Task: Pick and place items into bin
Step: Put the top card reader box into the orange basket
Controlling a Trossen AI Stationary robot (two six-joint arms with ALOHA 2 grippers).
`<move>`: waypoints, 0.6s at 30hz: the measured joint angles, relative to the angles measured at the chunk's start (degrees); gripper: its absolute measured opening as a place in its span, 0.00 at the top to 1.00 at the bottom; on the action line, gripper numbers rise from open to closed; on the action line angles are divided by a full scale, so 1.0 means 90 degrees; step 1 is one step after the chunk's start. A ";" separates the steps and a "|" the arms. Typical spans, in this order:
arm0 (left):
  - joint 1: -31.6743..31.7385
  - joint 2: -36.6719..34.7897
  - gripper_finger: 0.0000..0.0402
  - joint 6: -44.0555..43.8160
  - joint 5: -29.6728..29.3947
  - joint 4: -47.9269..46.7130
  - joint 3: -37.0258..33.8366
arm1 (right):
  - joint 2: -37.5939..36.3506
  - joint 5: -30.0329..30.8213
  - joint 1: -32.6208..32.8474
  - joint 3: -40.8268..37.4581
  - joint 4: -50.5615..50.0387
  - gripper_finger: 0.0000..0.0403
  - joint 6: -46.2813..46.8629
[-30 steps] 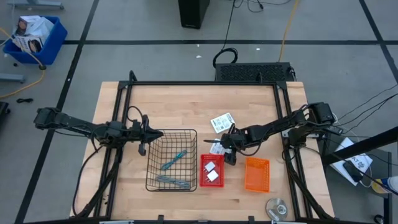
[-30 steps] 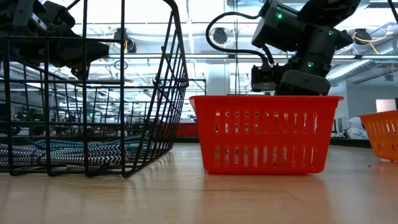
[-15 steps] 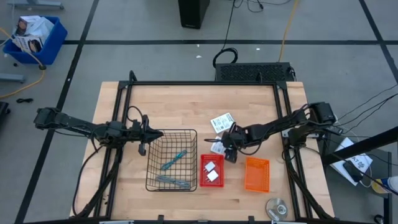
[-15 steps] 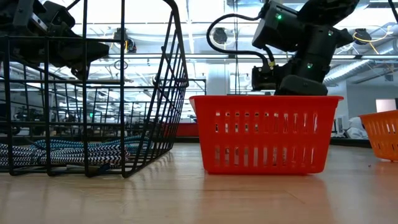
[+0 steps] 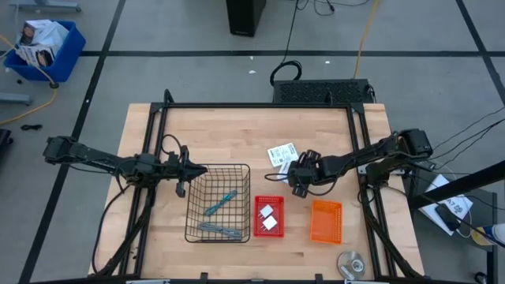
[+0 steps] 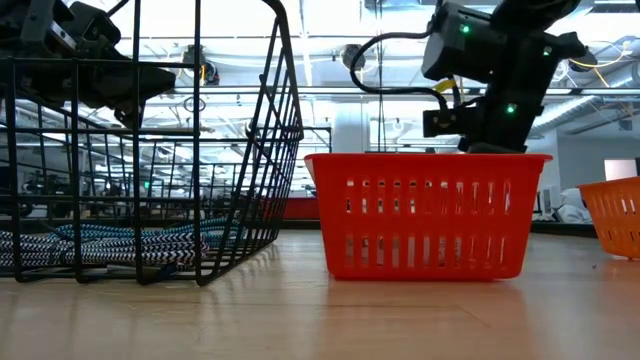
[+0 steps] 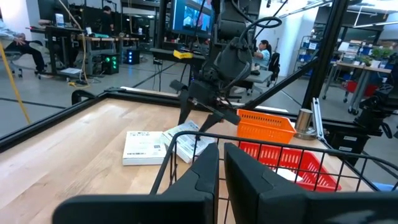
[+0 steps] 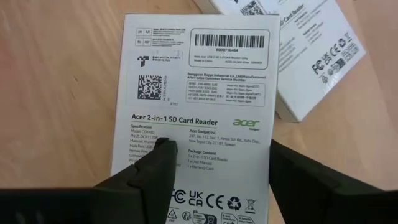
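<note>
A white box with green Acer print [image 8: 199, 93] lies flat on the table [image 5: 276, 188]. A second box [image 8: 311, 56] lies just beyond it [image 5: 282, 153]. My right gripper [image 8: 221, 152] hangs open over the nearer box [image 5: 292, 183], one finger over its face and one off its side edge. Two bundles of teal and grey cord [image 5: 221, 203] lie in the wire basket [image 5: 237, 167]. Two white blocks [image 5: 268, 217] sit in the red bin [image 5: 257, 217]. My left gripper [image 7: 221, 165] is shut and waits at the basket's far left rim [image 5: 197, 169]. My right gripper comes at the nearer box from above, pointing down, with its fingers open. One fingertip [image 8: 163, 148] shows over the box's printed face [image 8: 186, 134]. I cannot tell whether it touches the box. The box lies flat on the wood.
An orange bin [image 5: 326, 221] stands to the right of the red bin [image 6: 425, 215]. A round silver disc [image 5: 351, 262] lies near the table's near right corner. Bare wood stretches across the far half of the table [image 5: 237, 130]. In the low view the red bin hides the right fingertips.
My right gripper has moved up and toward the table's far right, away from the red bin's far edge. The boxes stay on the table. My left arm has kept still.
</note>
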 joint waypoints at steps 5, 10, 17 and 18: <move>0.0002 -0.0002 0.92 0.0000 0.0000 0.0002 0.0000 | 0.0002 0.0215 0.0143 -0.0005 -0.0026 0.46 0.0002; 0.0001 0.0000 0.92 0.0000 0.0000 0.0002 0.0000 | 0.0002 0.0505 0.0290 -0.0010 -0.0103 0.46 -0.0156; 0.0002 -0.0002 0.92 0.0000 0.0000 0.0002 0.0000 | 0.0007 0.0825 0.0463 -0.0017 -0.0135 0.46 -0.0493; 0.0000 0.0000 0.92 0.0000 0.0000 0.0002 0.0000 | 0.0010 0.0934 0.0490 -0.0019 -0.0161 0.46 -0.0539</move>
